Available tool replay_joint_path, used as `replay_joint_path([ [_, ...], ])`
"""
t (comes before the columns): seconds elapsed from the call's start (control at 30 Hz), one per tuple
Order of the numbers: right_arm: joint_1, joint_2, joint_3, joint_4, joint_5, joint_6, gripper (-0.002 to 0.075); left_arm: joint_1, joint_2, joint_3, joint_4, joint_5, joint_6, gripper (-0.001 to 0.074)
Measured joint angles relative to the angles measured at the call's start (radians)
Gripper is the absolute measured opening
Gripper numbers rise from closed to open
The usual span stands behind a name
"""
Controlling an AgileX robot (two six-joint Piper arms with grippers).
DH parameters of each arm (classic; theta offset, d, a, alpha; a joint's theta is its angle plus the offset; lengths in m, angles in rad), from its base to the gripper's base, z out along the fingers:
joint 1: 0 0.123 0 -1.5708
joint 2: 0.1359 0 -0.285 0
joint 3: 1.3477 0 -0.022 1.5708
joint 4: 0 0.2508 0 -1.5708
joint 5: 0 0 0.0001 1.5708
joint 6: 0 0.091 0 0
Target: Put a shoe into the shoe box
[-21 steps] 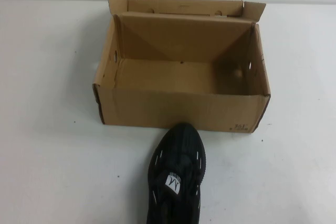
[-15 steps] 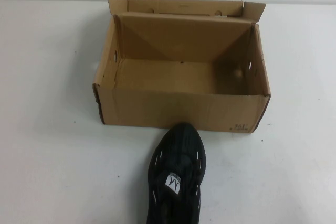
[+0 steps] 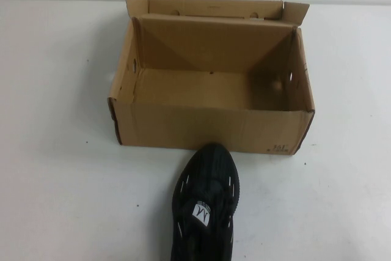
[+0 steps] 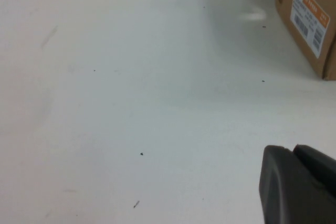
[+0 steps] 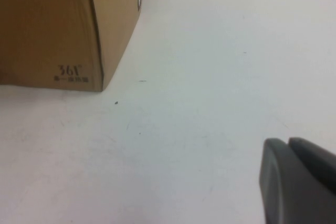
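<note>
The black shoe [image 3: 204,206] lies on the white table in the high view, toe pointing at the front wall of the shoe box [image 3: 208,128], nearly touching it. The brown cardboard box stands open and empty, flaps up at the back. Neither arm shows in the high view. My left gripper [image 4: 294,153] hovers low over bare table, fingers together, with a box corner [image 4: 310,19] bearing an orange label far off. My right gripper [image 5: 289,145] is also shut and empty, with the box's printed corner [image 5: 63,35] some way ahead.
The white table [image 3: 55,181] spreads wide on both sides of the box and shoe. A pale wall runs along the table's far edge behind the box.
</note>
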Motion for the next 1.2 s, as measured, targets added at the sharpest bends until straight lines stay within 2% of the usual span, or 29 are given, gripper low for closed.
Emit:
replay_joint_path([
  [0.27,0.000,0.000,0.000,0.000,0.004,0.000,-0.0017,0.000,0.000,0.000,0.002,0.002,0.000,-0.0003],
  [0.4,0.000,0.000,0.000,0.000,-0.053,0.000,-0.0017,0.000,0.000,0.000,0.002,-0.051,0.000,-0.0003],
  [0.53,0.000,0.000,0.000,0.000,-0.189,0.000,-0.0017,0.000,0.000,0.000,0.005,-0.174,0.000,-0.0003],
  [0.63,0.000,0.000,0.000,0.004,-0.346,0.000,-0.0017,0.000,0.000,0.000,0.005,-0.333,0.000,-0.0003],
  [0.9,0.000,0.000,0.000,0.006,-0.862,0.000,-0.0017,0.000,0.000,0.000,0.010,-0.744,0.000,-0.0003],
  [1.0,0.000,-0.002,0.000,0.007,-0.936,0.000,-0.0017,0.000,0.000,0.000,0.013,-0.792,0.000,-0.0003],
  [1.2,0.000,-0.007,0.000,0.009,-0.948,0.000,-0.0017,0.000,0.000,0.000,0.013,-0.793,0.000,-0.0003],
])
